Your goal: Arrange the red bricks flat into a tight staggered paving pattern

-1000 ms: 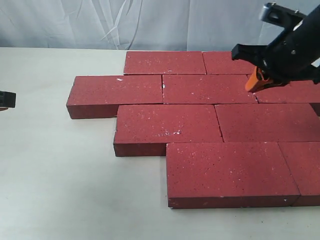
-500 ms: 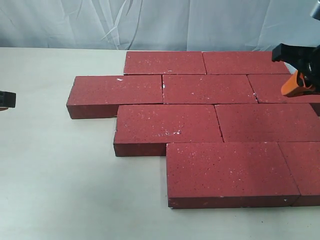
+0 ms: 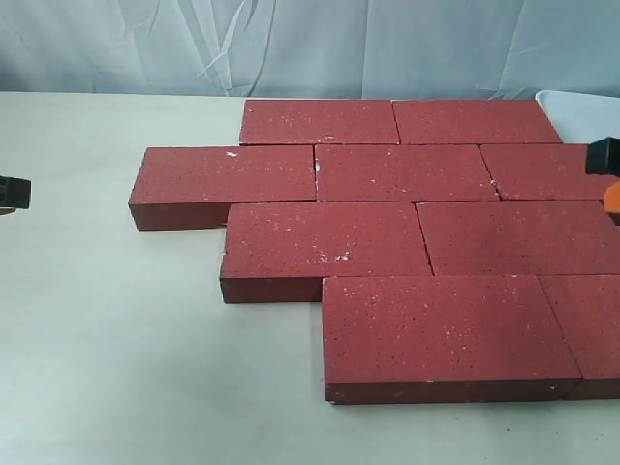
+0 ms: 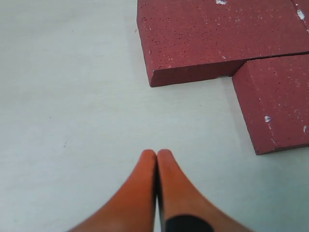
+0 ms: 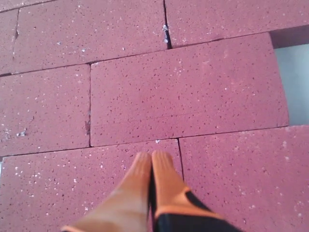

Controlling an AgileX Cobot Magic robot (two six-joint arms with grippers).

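Red bricks [image 3: 368, 179]: nine counted, all lying flat on the pale tabletop [image 3: 116, 339], set edge to edge in four staggered rows. The row at the back holds two, the next three, the next two, and the front row two. The rightmost bricks of the three nearer rows run out of the exterior view at its edge. The joints are narrow, and each row's end is offset from the rows next to it. The brick faces are dark red and gritty, flecked with white specks. Left gripper [image 4: 156, 153]: one, with orange jaws pressed together and nothing between them, hanging over bare tabletop. Two brick corners lie ahead of its tips, well apart from them, one brick stepped back from the other. In the exterior view only a black piece of this gripper shows at the edge. Right gripper [image 5: 151, 155]: one, its orange jaws likewise pressed together on nothing, placed over the paving. Its tips are above a brick face just beside a joint, and one whole brick lies directly ahead of them. The tips do not touch the brick. Backdrop: one wrinkled pale cloth [image 3: 291, 44] behind the tabletop.
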